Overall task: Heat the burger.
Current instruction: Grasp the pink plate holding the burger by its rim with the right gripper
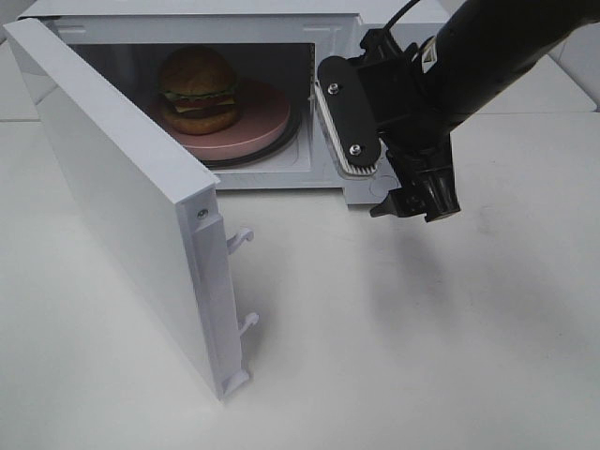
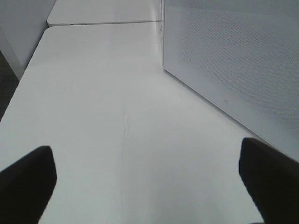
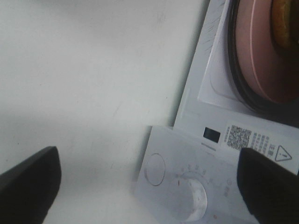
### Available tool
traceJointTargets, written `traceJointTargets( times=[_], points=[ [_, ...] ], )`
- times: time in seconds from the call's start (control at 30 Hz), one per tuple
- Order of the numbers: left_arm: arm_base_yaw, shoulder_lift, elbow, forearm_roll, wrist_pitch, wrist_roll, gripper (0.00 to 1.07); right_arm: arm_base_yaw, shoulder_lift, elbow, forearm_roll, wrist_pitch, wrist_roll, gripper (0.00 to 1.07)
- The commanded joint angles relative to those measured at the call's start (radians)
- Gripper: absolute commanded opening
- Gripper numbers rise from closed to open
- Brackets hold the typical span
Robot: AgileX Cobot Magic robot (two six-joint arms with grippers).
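The burger (image 1: 198, 89) sits on a pink plate (image 1: 267, 127) inside the microwave (image 1: 347, 192), whose door (image 1: 122, 187) hangs wide open toward the left. The right fingers (image 3: 28, 184), spread apart and empty, hover in front of the control panel (image 3: 163, 158) and its dial (image 3: 196, 198), with the burger off to their left in the cavity. The left fingers (image 2: 25, 179), also spread and empty, wait low over the table (image 2: 117, 116) beside the door's outer face, so the left arm looks the better placed to shut it.
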Motion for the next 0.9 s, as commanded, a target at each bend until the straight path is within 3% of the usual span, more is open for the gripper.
traceJointTargets(
  times=[0.03,0.9],
  points=[
    [0.001,-0.018,0.004,0.0,-0.003,-0.001,1.0,0.02,0.026,-0.024,-0.018,-0.01,0.016,0.99],
    [0.001,-0.018,0.004,0.0,-0.003,-0.001,1.0,0.116,0.357,-0.358,-0.098,-0.053,0.257,0.95]
  ],
)
